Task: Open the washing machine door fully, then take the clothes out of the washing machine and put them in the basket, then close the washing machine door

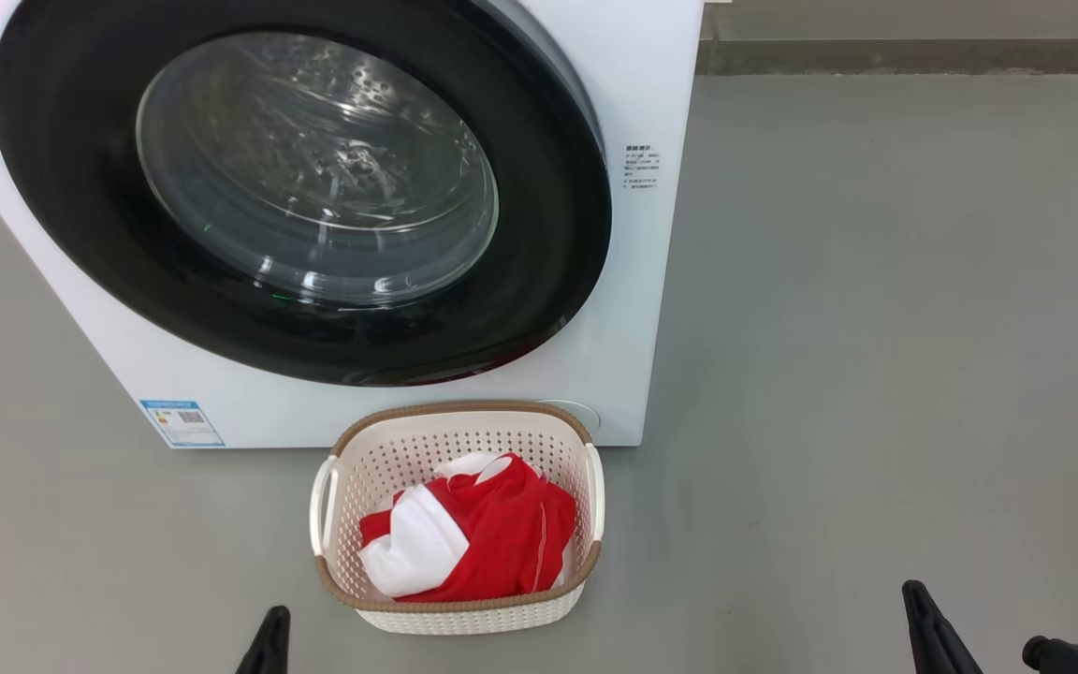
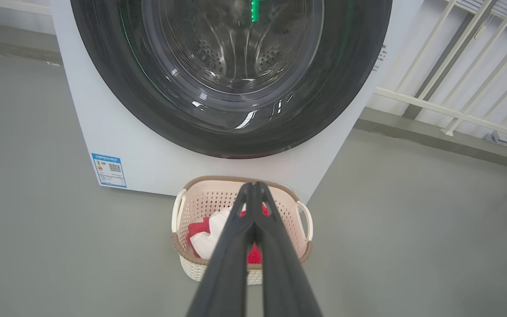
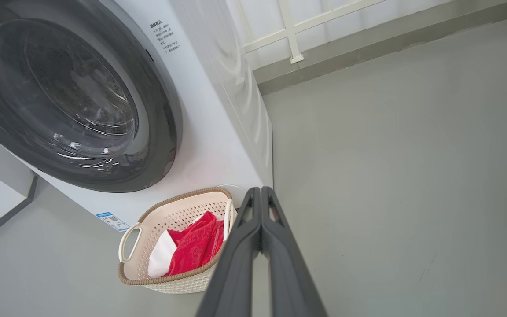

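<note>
The white washing machine (image 1: 633,309) stands ahead with its black-rimmed door (image 1: 71,187) flat against the front, the glass bowl showing the steel drum. Red and white clothes (image 1: 492,534) lie in the cream basket (image 1: 464,613) on the floor in front of it. My left gripper (image 2: 253,187) is shut with nothing in it, hanging back above the near side of the basket; in the head view its tip (image 1: 269,637) shows at the bottom left. My right gripper (image 3: 260,190) is shut and empty, to the right of the basket, with its tip (image 1: 923,618) at the bottom right.
Grey floor (image 1: 876,374) spreads to the right of the machine. A white railing (image 2: 456,88) and a low kerb run behind it. A blue label (image 1: 182,423) sits at the machine's lower left corner.
</note>
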